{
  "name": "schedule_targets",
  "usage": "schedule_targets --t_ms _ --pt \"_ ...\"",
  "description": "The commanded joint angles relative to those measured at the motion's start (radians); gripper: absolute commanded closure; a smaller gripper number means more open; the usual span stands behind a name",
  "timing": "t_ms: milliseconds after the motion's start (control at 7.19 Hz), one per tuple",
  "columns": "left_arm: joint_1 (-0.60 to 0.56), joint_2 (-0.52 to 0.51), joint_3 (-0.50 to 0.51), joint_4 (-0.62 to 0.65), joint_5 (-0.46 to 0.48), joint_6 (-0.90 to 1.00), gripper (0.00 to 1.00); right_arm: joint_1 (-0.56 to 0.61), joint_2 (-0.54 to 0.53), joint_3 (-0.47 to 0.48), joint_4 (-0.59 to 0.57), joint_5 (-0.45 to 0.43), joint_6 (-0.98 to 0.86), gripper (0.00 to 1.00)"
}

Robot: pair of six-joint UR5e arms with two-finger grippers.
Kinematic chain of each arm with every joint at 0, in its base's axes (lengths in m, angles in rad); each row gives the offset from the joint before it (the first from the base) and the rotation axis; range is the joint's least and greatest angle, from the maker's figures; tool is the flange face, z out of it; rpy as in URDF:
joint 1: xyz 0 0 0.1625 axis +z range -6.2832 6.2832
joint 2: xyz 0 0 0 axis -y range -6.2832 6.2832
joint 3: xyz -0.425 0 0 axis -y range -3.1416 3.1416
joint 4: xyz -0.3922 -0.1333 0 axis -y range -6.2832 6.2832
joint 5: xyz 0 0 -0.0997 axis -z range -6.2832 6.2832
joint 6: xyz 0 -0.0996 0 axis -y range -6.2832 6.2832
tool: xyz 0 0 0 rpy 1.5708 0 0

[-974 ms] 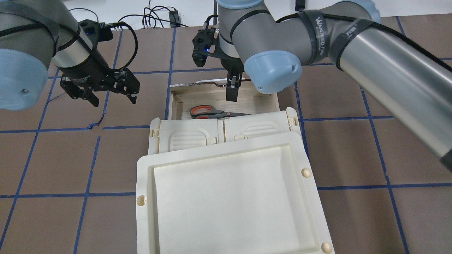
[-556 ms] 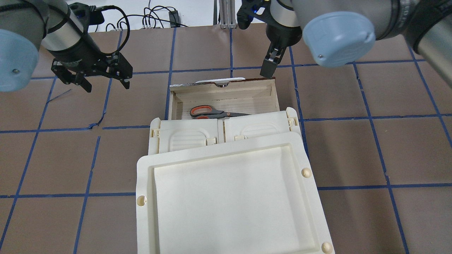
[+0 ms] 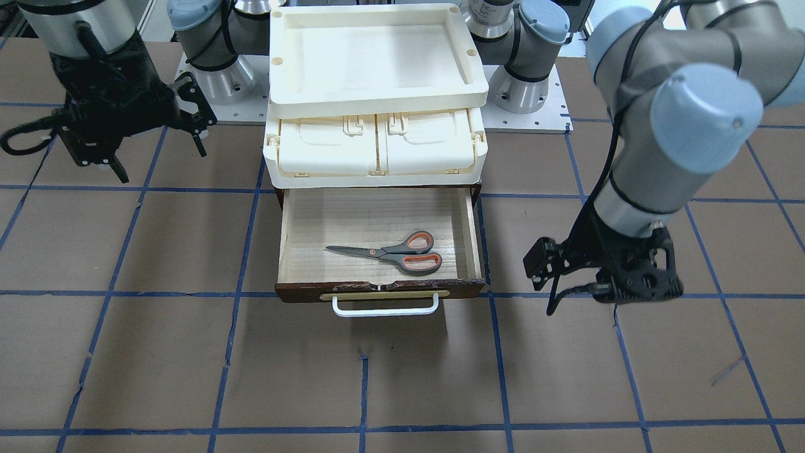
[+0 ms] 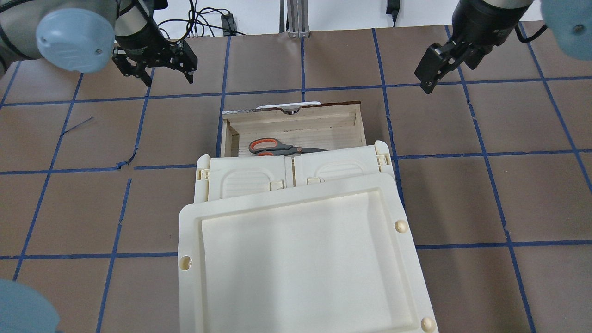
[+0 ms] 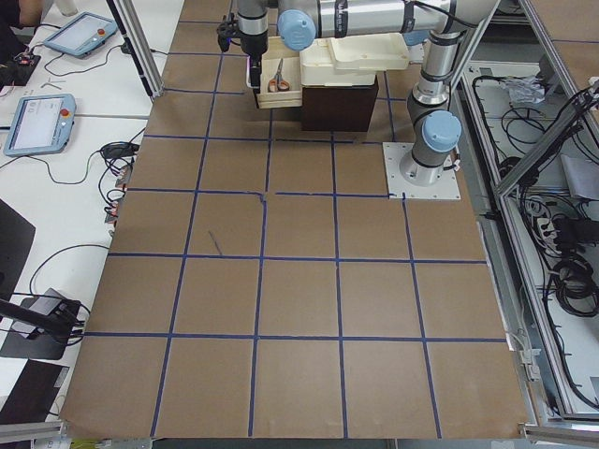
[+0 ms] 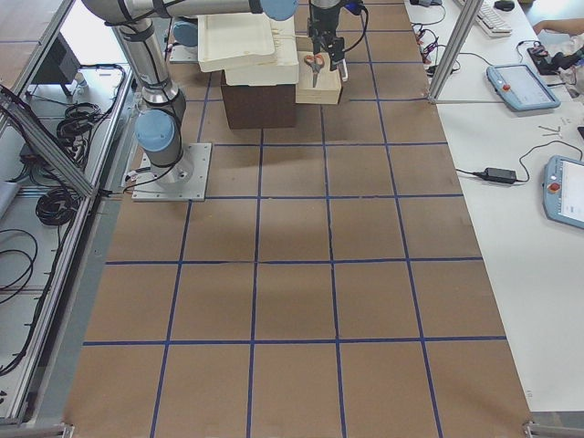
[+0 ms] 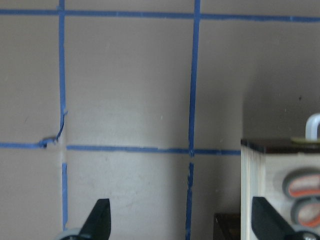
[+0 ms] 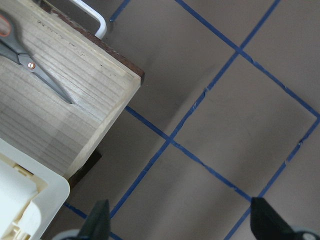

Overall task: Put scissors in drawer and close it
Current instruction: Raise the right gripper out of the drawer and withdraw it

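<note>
brown table (image 4: 323, 60): scissors (image 4: 273, 147) lie in the open drawer (image 4: 291, 113); right gripper (image 4: 428, 83) has retreated, left gripper (image 4: 169, 78) has moved forward, both fingers spread wide; closing remains.

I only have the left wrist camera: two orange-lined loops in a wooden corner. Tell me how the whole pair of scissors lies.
Observer: The scissors lie flat on the floor of the drawer, blades pointing to the robot's right.
Operator: Report how far out the drawer is.
Observer: It is pulled well out from under the cream case, and nothing touches its white handle.
Operator: Now give me the right gripper.
Observer: The right gripper is open and empty, above the table off the drawer's side on the robot's right.
</note>
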Motion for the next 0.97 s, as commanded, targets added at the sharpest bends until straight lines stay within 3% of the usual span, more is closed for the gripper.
schedule_targets --t_ms 0,278,417,556,834 --pt "-0.004 -0.102 0.008 0.096 -0.114 -0.052 0.0 -0.043 -0.027 -0.001 0.069 -0.005 0.242 0.0" --pt "-0.016 -0.102 -0.012 0.075 -0.17 -0.071 0.0 -0.025 -0.041 -0.012 0.086 -0.014 0.394 0.0" --pt "-0.018 -0.1 -0.038 0.046 -0.17 -0.071 0.0 -0.014 -0.044 -0.019 0.103 0.068 0.489 0.0" --pt "-0.02 -0.099 -0.044 0.018 -0.17 -0.072 0.0 0.017 -0.035 -0.042 0.103 0.084 0.563 0.0" --pt "-0.021 -0.1 -0.052 0.018 -0.172 -0.074 0.0 0.031 -0.027 -0.039 0.106 0.04 0.551 0.0"
